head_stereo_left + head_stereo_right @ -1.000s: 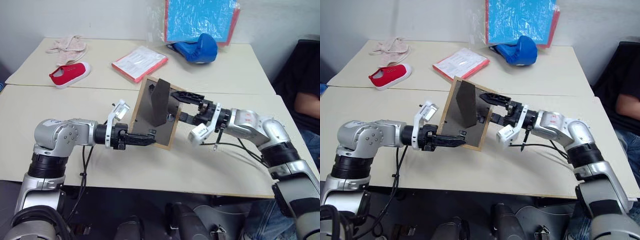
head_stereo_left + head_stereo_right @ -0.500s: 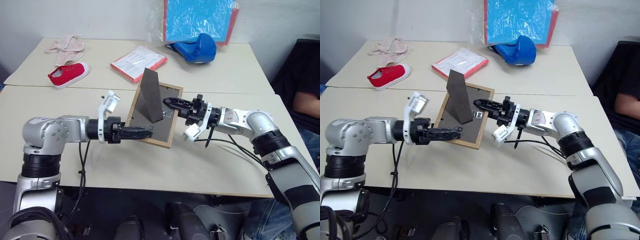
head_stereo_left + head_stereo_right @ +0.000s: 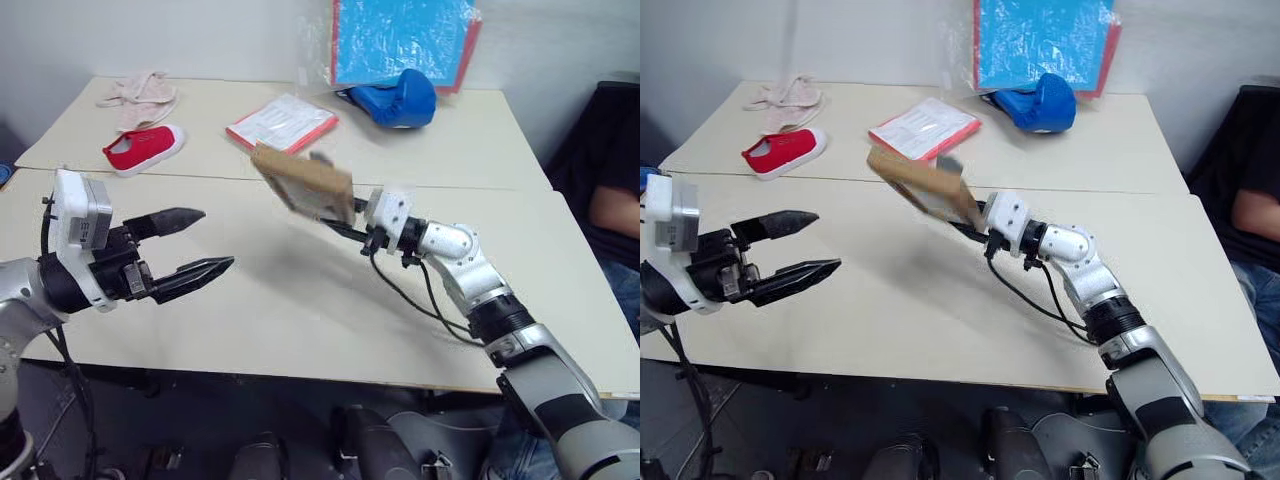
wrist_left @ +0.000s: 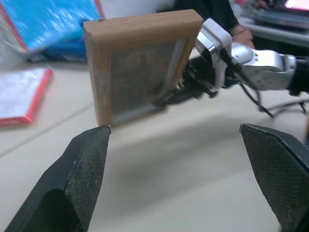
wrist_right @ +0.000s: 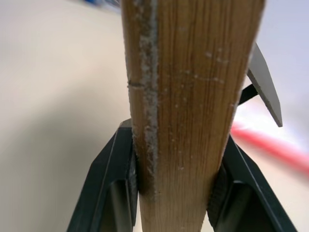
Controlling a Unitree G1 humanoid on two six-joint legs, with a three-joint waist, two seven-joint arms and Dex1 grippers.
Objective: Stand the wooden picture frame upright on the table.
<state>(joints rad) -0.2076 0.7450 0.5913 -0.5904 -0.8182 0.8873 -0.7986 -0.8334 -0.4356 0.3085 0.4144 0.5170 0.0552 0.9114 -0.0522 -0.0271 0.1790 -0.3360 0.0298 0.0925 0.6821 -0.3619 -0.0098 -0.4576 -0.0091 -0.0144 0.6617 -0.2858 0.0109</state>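
Above the table [image 3: 300,300]: wooden picture frame [image 3: 303,182] pinched by right fingers [image 5: 120,193]; left fingers [image 3: 190,268] spread; beyond, seemingly a pale wall.

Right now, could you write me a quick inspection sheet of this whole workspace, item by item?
Surface: cream table, with a second table butted behind it.
Job's things: wooden picture frame held tilted in the air above the table, not standing.
Clutter: red shoe, pinkish cloth, red-edged white packet, blue boxing glove, blue board in plastic wrap against the wall, all on the rear table.
Grippers: right gripper clamped on the frame's edge; left gripper open, empty, apart from the frame.
Cables: black cable looping along the right arm.
Surroundings: a seated person's arm at the right edge; white wall behind.
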